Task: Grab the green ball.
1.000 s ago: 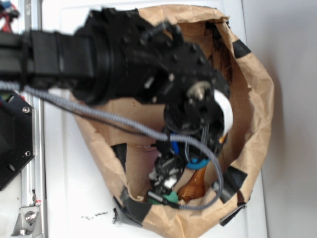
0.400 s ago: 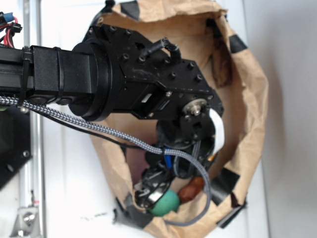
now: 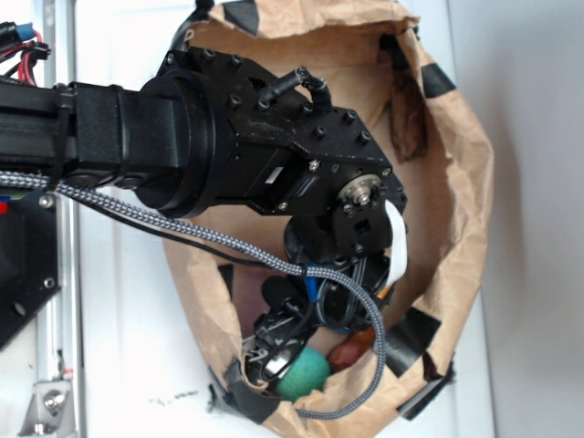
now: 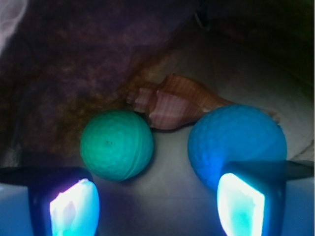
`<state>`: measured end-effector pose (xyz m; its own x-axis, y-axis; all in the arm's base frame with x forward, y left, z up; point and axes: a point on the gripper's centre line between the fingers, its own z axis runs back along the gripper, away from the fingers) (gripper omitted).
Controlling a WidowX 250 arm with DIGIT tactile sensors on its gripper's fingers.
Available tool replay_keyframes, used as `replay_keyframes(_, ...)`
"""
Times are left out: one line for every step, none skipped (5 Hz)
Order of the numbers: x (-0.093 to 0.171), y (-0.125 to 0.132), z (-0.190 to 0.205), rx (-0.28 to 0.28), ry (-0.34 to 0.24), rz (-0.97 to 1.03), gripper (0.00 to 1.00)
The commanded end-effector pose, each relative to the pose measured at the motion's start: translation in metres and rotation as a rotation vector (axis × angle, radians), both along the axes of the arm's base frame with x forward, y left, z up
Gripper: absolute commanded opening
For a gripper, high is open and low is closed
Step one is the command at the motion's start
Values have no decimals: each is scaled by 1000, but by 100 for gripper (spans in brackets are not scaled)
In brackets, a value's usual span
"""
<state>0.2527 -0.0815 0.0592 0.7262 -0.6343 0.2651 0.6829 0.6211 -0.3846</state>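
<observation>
We are looking past our gripper (image 4: pixel 157 206) first: its two pads (image 4: pixel 74 209) are standing spread at the bottom of the wrist view, gripping nothing. Just beyond them the green ball (image 4: pixel 117 145) is sitting on the bag floor, left of centre, nearer the left pad than the right. The blue ball (image 4: pixel 236 140) is lying to its right, partly behind the right pad, and a shell (image 4: pixel 179 105) is resting behind both, seemingly touching the green ball.

We are judging the risk this way: the opening is straddling the gap between the two balls, so closing from here could catch the blue ball, or nudge the green one away against the shell. Shifting left before descending looks necessary.

In the exterior view our arm (image 3: pixel 182 151) is reaching from the left over the paper bag (image 3: pixel 461 210), wrist bent steeply down, fingers sunk inside near the bag's lower edge beside the green ball (image 3: pixel 303 372).
</observation>
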Motion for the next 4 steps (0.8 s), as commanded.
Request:
replay_keyframes(2,-6,7,-26,-23,-10,100)
replay_keyframes(0,-9,5,-37,-17,-17,100)
replay_keyframes(-2,-8,-1,-61,9,-24,100)
replay_keyframes(-6,-6,-2,-102,37,-42,100)
